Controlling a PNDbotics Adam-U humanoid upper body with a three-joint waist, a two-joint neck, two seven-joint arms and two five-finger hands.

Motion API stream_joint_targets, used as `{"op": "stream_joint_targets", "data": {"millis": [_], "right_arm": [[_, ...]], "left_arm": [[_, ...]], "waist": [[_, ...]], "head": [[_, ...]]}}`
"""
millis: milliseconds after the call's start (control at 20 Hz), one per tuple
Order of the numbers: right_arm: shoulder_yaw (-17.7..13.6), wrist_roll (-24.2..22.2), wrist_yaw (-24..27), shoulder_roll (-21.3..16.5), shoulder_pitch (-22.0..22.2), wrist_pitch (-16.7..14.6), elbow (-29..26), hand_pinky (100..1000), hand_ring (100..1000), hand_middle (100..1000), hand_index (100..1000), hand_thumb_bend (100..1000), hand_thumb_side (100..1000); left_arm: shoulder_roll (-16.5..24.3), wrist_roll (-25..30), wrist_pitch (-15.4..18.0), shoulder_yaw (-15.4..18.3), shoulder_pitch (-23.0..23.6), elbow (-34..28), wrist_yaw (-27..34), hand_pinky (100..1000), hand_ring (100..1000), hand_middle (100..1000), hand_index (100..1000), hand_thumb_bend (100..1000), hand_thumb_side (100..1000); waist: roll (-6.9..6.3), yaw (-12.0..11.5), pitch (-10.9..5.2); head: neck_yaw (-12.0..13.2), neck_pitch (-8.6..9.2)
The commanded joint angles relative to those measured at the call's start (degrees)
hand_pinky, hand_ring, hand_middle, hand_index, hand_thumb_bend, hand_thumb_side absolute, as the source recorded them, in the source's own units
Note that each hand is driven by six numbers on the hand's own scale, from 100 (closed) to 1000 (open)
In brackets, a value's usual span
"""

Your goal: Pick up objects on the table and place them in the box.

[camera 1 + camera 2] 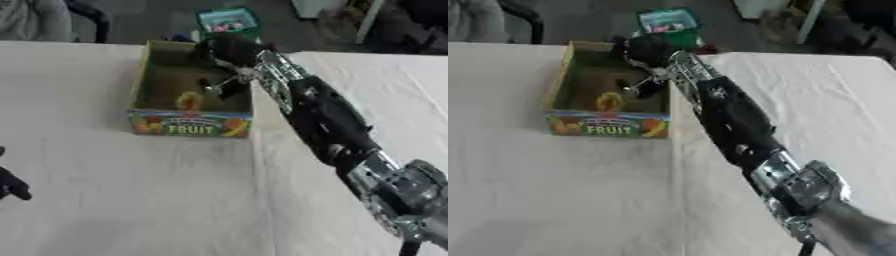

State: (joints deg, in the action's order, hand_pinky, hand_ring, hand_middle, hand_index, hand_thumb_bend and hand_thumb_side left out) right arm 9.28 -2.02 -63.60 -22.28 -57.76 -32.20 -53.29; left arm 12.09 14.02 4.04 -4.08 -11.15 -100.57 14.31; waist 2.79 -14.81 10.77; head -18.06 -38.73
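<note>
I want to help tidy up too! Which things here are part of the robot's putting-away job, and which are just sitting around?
Part of the job:
- the fruit box
- the yellow thing lying inside it
- the right hand, reaching over the box
- the left hand, idle at the left edge

Just sitting around:
- the green crate beyond the table
- the white table itself

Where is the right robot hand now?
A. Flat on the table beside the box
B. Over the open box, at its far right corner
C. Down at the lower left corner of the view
B: the right arm stretches across the table to the box, and its robot hand hangs over the box's far right corner.
</note>
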Motion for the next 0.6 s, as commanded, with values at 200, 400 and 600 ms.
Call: {"op": "stream_joint_targets", "data": {"millis": [200,400,600], "right_arm": [[-0.29,-3.48,19.35,-5.94,1.92,2.19,-9.85,539,636,637,850,100,185],[-1.94,-7.6,37.72,-9.44,7.11,8.09,-18.12,473,593,590,810,100,222],[-4.72,-10.12,56.16,-12.27,14.36,14.8,-27.78,441,576,565,783,100,289]], "left_arm": [[0.72,-0.81,0.33,1.05,0.4,-0.73,-0.35,465,494,452,792,102,741],[0.76,-1.43,0.49,1.66,1.04,-0.67,-0.59,464,494,452,791,103,743],[0.66,-2.07,0.55,2.13,1.25,-0.56,-0.74,463,494,451,791,101,751]], "waist": [[-0.66,2.8,-1.44],[-0.88,4.98,-1.43],[-0.99,6.46,-1.22]], "head": [[1.92,-0.37],[3.3,-0.37],[4.21,-0.17]]}}
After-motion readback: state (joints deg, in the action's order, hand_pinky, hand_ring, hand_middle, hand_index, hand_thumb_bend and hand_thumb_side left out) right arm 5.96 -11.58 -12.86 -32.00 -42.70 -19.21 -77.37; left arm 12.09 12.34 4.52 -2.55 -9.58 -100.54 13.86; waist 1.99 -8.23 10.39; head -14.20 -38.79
